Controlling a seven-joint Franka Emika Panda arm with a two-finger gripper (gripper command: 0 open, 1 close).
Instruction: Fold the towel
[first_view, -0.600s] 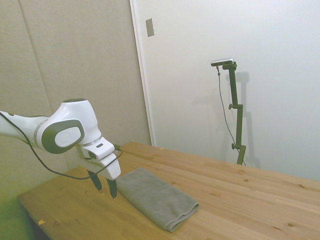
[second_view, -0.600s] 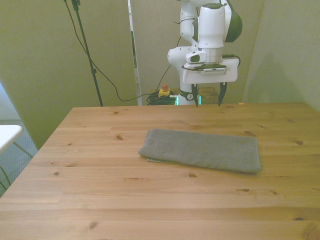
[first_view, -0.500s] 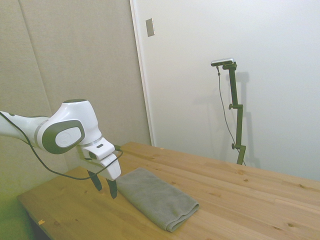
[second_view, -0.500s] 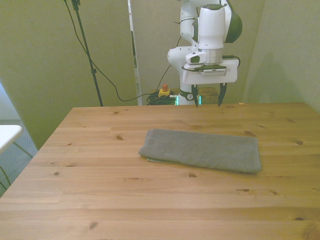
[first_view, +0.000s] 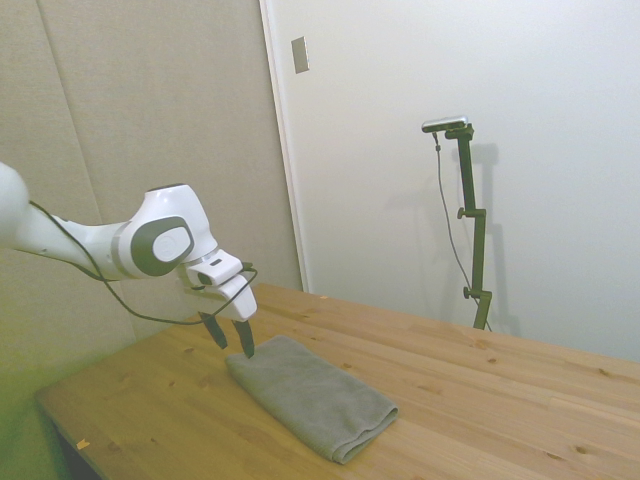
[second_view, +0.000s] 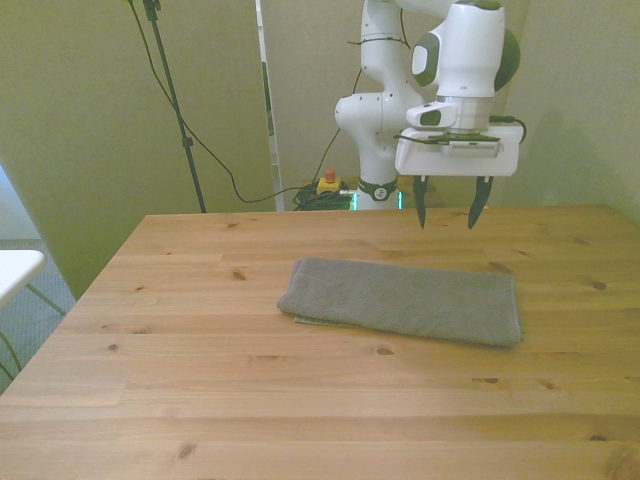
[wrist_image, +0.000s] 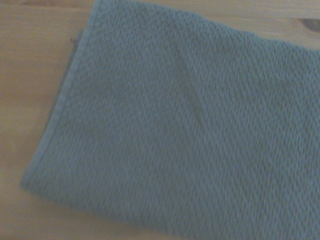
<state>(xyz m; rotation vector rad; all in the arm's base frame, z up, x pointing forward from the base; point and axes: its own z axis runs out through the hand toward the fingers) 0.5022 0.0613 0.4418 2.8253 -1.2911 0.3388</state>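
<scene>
The towel (second_view: 405, 301) is plain grey terry cloth, lying flat on the wooden desk (second_view: 200, 400) as a long, narrow rectangle, already doubled into thick layers. In the front view it sits a little toward the front view's right, its long side running across the desk, and a thin strip of a lower layer peeks out along its near edge at the front view's left end. In the side view the towel (first_view: 310, 395) shows a rounded, thick fold at its nearer end. Up close, the wrist view shows the towel (wrist_image: 190, 130) with a nubbly weave, a flat hemmed border along one short end, and a faint crease running across the pile.

The claw (second_view: 447, 203) hangs above the desk, over the towel's far edge near the front view's right end, its two dark fingers spread apart and holding nothing. From the side view, the claw (first_view: 232, 336) has its fingertips just above the towel's end, not touching.

The wrist view is soft and dim, and the towel runs off that picture's edges. How many layers the towel has cannot be made out.
</scene>
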